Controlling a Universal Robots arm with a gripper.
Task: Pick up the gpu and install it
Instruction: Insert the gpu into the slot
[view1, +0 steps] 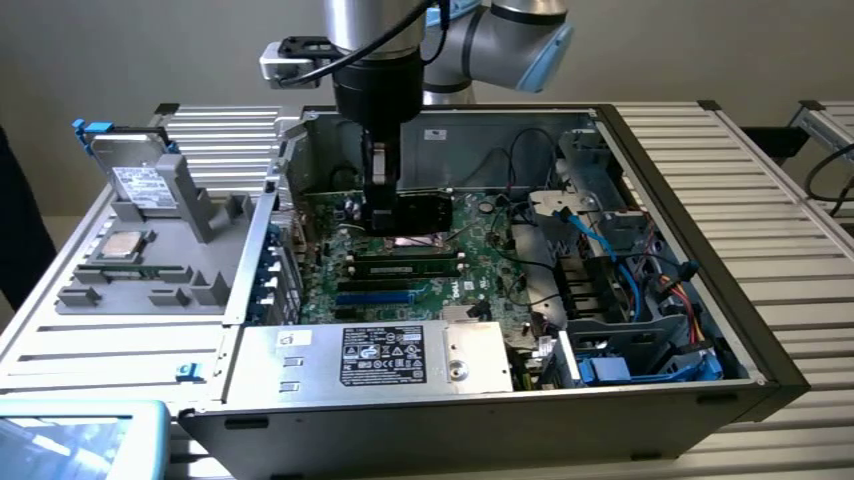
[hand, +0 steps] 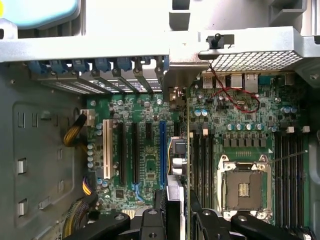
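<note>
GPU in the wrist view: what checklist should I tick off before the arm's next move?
1. gpu clamped between the fingers of the gripper: ok.
2. gpu standing on edge over the motherboard: ok.
3. expansion slots free of other cards: ok.
4. gpu's lower edge lined up with a slot: cannot tell.
5. yellow cables lying clear of the expansion slots: ok.
</note>
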